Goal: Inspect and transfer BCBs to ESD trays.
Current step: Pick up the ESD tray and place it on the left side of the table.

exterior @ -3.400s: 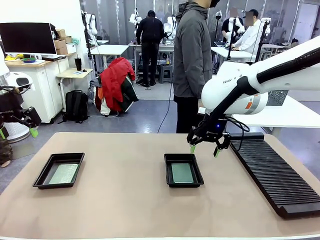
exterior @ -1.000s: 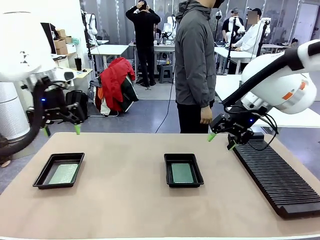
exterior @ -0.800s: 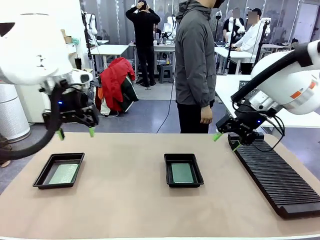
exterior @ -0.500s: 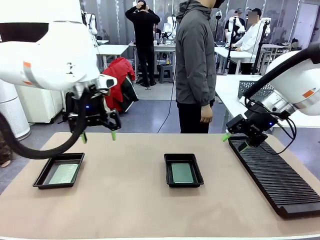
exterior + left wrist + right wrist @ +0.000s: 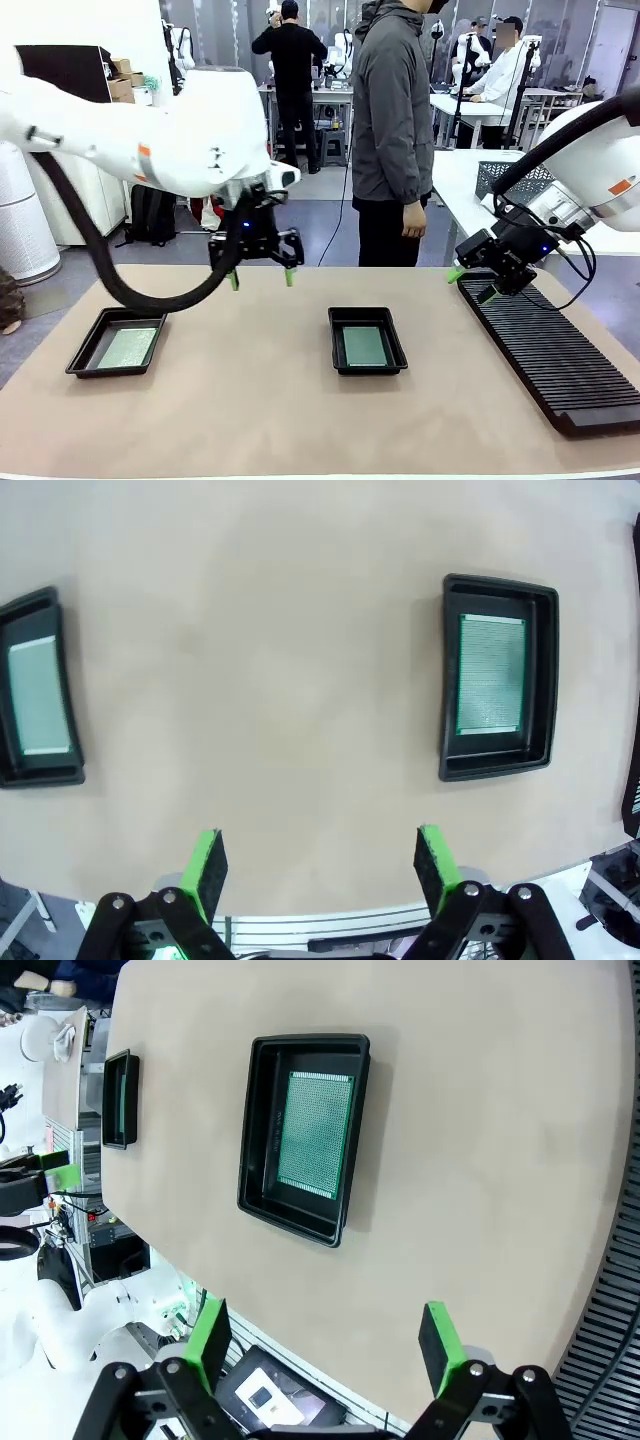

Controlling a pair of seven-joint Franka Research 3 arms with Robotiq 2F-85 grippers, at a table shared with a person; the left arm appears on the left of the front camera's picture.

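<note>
Two black ESD trays lie on the tan table, one at the left (image 5: 85, 357) and one in the middle (image 5: 396, 345). Each holds a green BCB: the left board (image 5: 127, 347) and the middle board (image 5: 364, 346). My left gripper (image 5: 262, 277) hangs open and empty above the table between the two trays. In the left wrist view the middle tray (image 5: 447, 680) and its BCB (image 5: 490, 674) lie ahead of the open gripper (image 5: 322, 858). My right gripper (image 5: 472, 284) is open and empty over the far end of the rack. The right wrist view shows the tray (image 5: 262, 1140) with its BCB (image 5: 314, 1133).
A long black slotted rack (image 5: 550, 350) runs along the table's right side. A person in a grey jacket (image 5: 390, 110) stands at the far edge. The left tray also appears at the edge of the left wrist view (image 5: 25, 775).
My left arm has swung in from the far left to above the table between the trays. My right gripper has drifted right toward the rack. Both stay open.
</note>
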